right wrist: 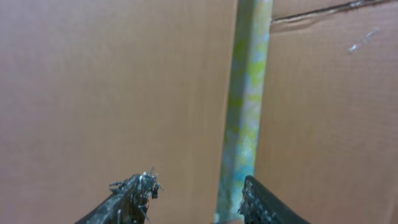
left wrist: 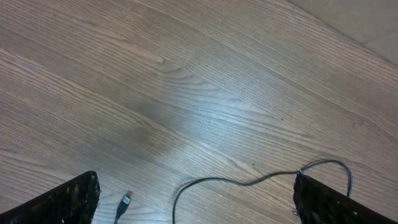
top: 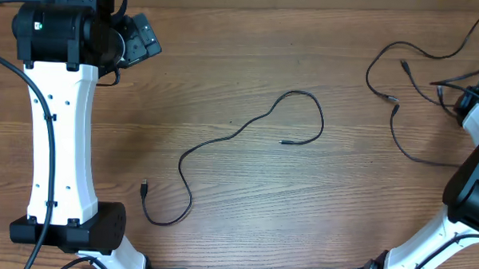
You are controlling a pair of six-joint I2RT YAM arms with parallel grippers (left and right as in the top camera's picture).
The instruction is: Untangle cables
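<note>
The left arm (top: 60,136) stretches straight out from its base along the left side. The left tool (left wrist: 196,186) at its far end tilts downward, fingers (left wrist: 68,199) spread wide with nothing between them. The right arm (top: 478,131) bends at the right edge, and the right tool (right wrist: 198,190) points outward, jaws partly apart and empty.

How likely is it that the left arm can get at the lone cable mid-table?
Probably yes: the left gripper has its fingers wide open, the cable lies in plain view below them on the table, and nothing sits between.
</note>
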